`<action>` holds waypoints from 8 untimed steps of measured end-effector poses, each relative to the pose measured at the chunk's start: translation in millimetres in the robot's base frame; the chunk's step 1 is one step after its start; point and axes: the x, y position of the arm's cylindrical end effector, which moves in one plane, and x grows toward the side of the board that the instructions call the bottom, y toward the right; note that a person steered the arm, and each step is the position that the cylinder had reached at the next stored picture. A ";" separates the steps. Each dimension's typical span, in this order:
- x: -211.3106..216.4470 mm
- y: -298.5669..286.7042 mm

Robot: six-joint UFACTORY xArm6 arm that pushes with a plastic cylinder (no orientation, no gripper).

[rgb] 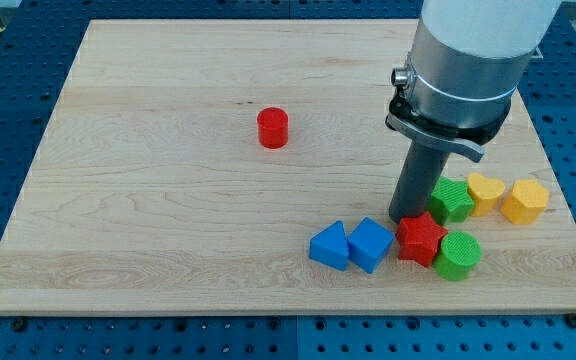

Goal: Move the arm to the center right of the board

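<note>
**Tip at board's lower right, in the block cluster**

My tip (405,217), a bare rod holding nothing, sits on the board (168,220) against the red star (420,239), just left of the green star (452,200). Red cylinder (273,128) well apart.

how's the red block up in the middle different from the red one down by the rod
The red cylinder is round with a flat top; the red star has points. The red cylinder stands alone near the board's middle, while the red star sits packed in the cluster at the view's lower right, against the green cylinder and a blue block. My tip is right beside the red star, far from the red cylinder. Both are the same red.
</note>
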 end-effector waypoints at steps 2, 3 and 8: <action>-12.4 -0.1; -40.3 -0.1; -131.7 67.7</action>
